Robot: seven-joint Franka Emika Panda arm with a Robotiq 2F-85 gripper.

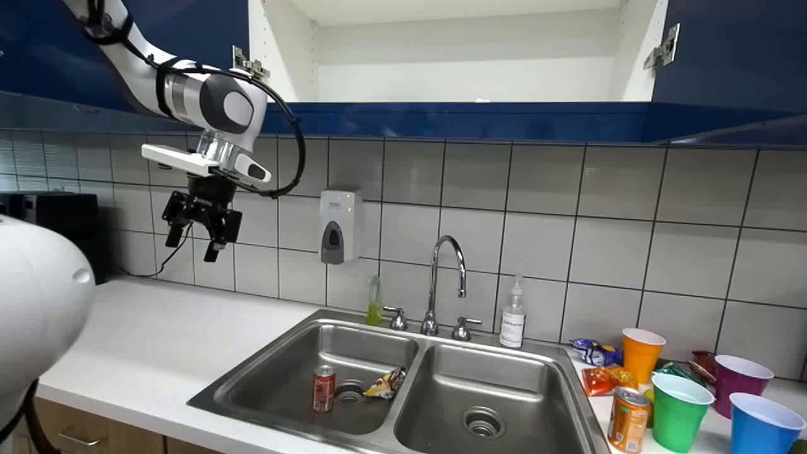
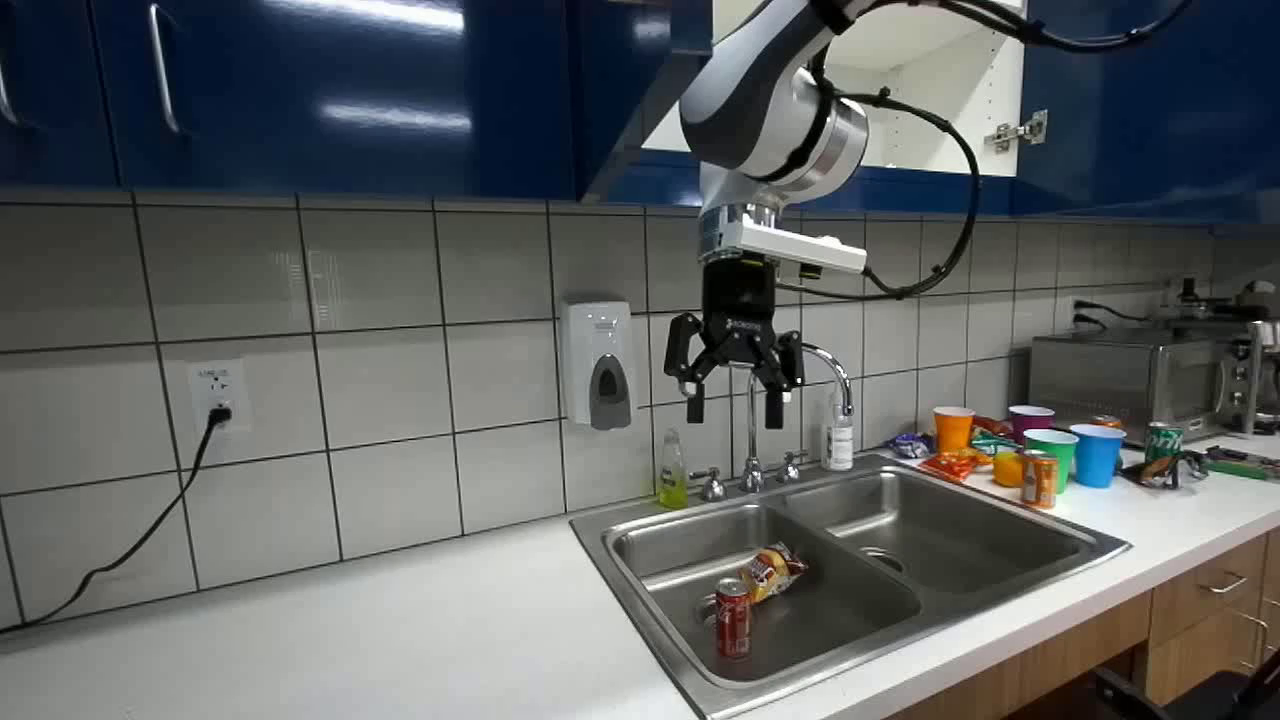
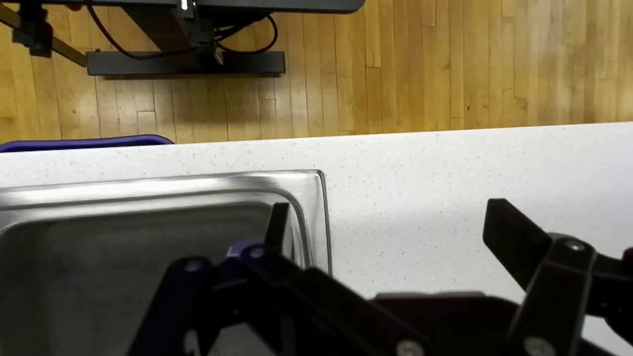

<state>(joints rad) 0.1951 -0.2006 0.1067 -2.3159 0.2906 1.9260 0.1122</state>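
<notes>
My gripper (image 1: 193, 246) hangs fingers down in the air, well above the white counter (image 2: 400, 640), with its jaws spread wide and nothing between them. Below it in the wrist view, one finger (image 3: 277, 227) overlaps the corner of the steel sink (image 3: 311, 190); the other is over bare counter. The left basin, in both exterior views, contains an upright red soda can (image 1: 324, 389) and, beside it near the drain, a yellow and brown snack bag (image 2: 772, 572). Nothing touches the gripper (image 2: 735, 408).
A chrome faucet (image 1: 432, 284), pump bottle (image 1: 513, 318) and green soap bottle (image 2: 672, 475) line the sink's back. Colored cups (image 1: 682, 410), an orange can (image 1: 628, 419) and snack bags stand right. A dispenser (image 2: 598, 365) is on the wall; an open cabinet (image 1: 466, 63) hangs above.
</notes>
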